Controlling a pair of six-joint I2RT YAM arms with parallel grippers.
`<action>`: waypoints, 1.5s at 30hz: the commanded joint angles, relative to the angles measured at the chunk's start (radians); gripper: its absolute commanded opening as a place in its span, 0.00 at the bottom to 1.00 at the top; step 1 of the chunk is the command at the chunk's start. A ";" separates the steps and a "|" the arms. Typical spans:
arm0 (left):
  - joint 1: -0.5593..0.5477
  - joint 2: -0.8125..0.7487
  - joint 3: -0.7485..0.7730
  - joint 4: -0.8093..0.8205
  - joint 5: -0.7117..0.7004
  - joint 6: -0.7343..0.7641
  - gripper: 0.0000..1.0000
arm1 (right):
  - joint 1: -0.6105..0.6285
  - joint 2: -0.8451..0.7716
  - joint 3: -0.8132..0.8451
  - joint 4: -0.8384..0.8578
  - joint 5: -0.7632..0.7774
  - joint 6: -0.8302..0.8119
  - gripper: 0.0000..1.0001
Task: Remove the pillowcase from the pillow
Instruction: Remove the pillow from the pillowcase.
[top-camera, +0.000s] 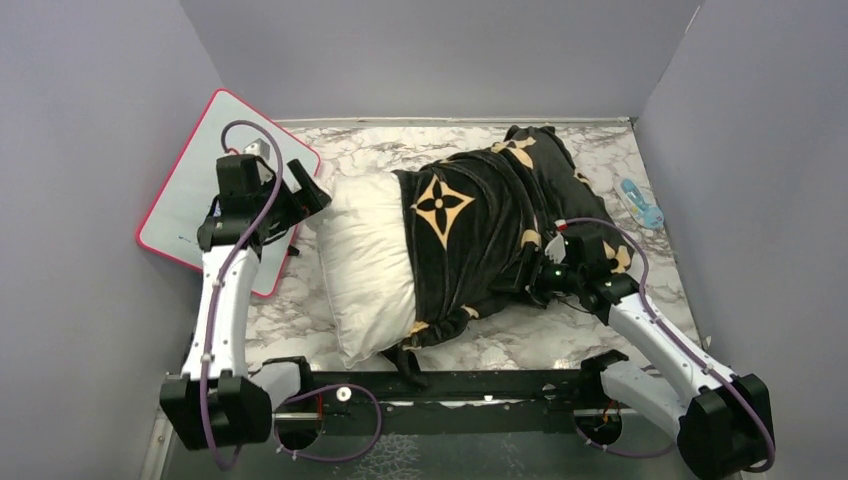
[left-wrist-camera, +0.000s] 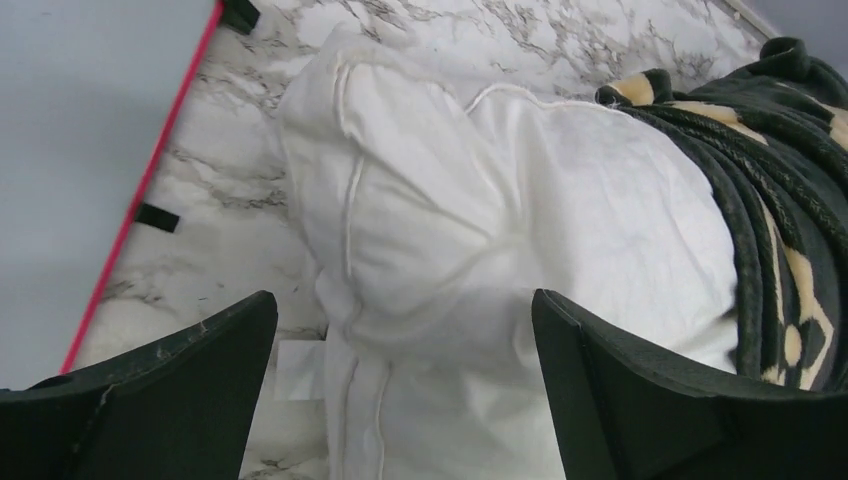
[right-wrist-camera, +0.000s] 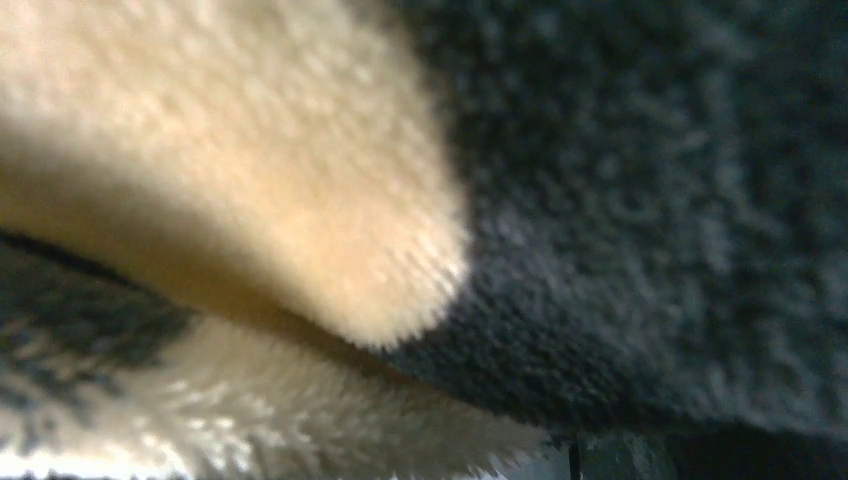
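The off-white pillow lies across the middle of the table, its left half bare. The black pillowcase with tan flower motifs covers its right half and trails off to the back right. My left gripper is open at the pillow's far left corner. In the left wrist view its fingers straddle the pillow with the gripper empty, and the pillowcase is at the right edge. My right gripper is buried in bunched pillowcase fabric at the near right. The pillowcase fills the right wrist view and hides the fingers.
A pink-rimmed whiteboard leans at the left, close behind my left arm, and shows in the left wrist view. A small blue object lies at the far right. Grey walls enclose the table on three sides. A small white tag lies by the pillow's edge.
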 joint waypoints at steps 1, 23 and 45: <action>0.022 -0.160 -0.054 -0.134 -0.157 -0.001 0.98 | -0.004 0.046 0.024 0.145 0.022 0.117 0.71; 0.021 -0.670 -0.685 0.263 0.585 -0.469 0.24 | -0.003 0.287 0.253 0.006 -0.138 -0.201 0.73; -0.002 -0.424 -0.422 0.101 0.431 -0.233 0.00 | 0.015 0.026 -0.161 0.661 -0.270 0.244 0.73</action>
